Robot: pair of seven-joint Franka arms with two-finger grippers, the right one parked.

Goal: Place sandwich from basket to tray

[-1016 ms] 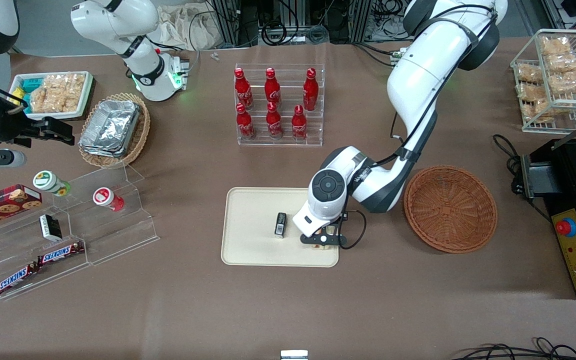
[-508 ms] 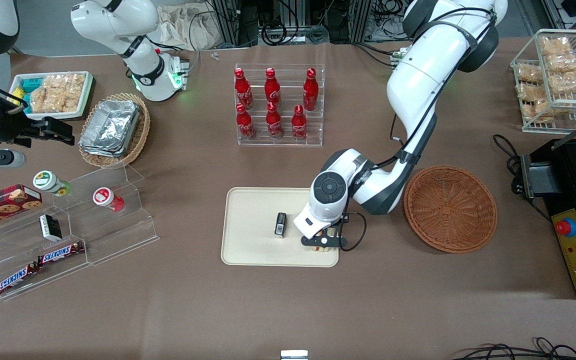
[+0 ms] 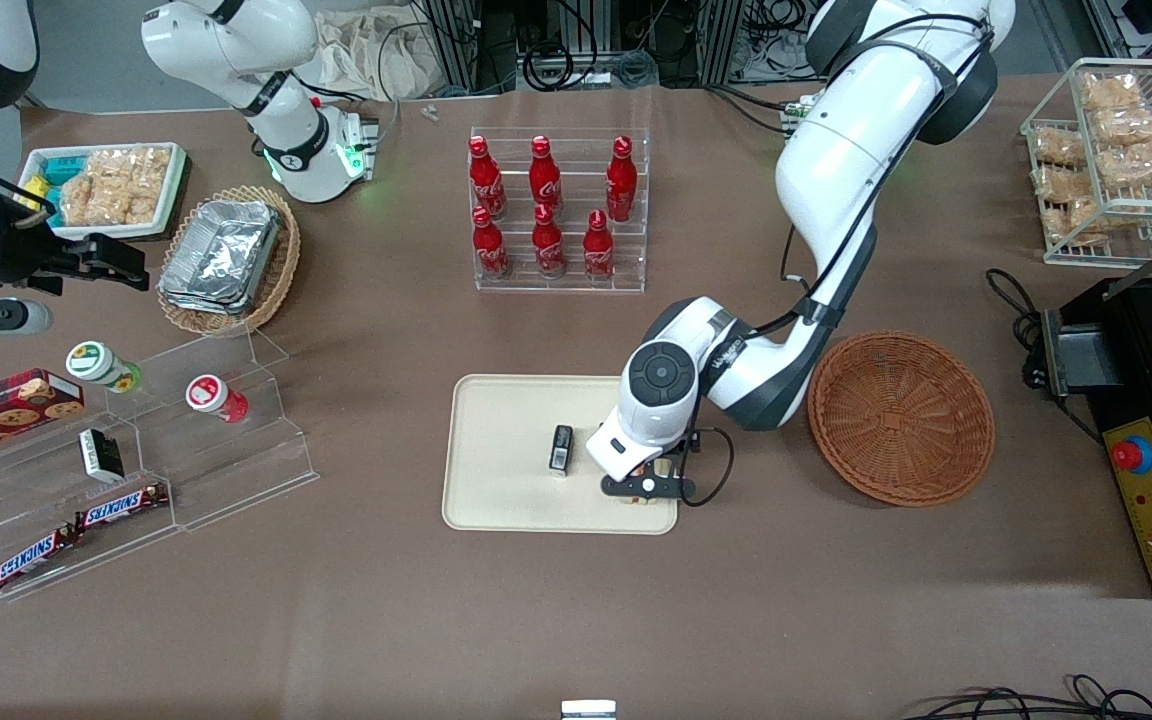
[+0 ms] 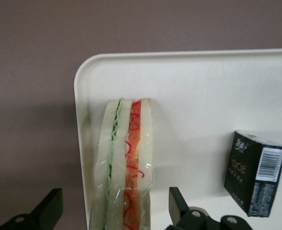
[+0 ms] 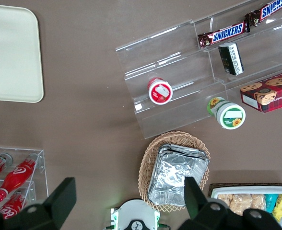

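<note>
The left arm's hand has spread wide and lifted slightly, its fingers clear of the clear-wrapped triangular white-bread sandwich. That sandwich now rests on edge in a corner of the flat cream-beige tray, near a small black box; the round reddish-brown wicker basket sits empty, so the placement looks done.

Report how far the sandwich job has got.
Done: the basket is empty and the sandwich stands on edge on the tray, near its corner. In hand: the gripper is open, straddling it. Left: lift the arm clear.
</note>
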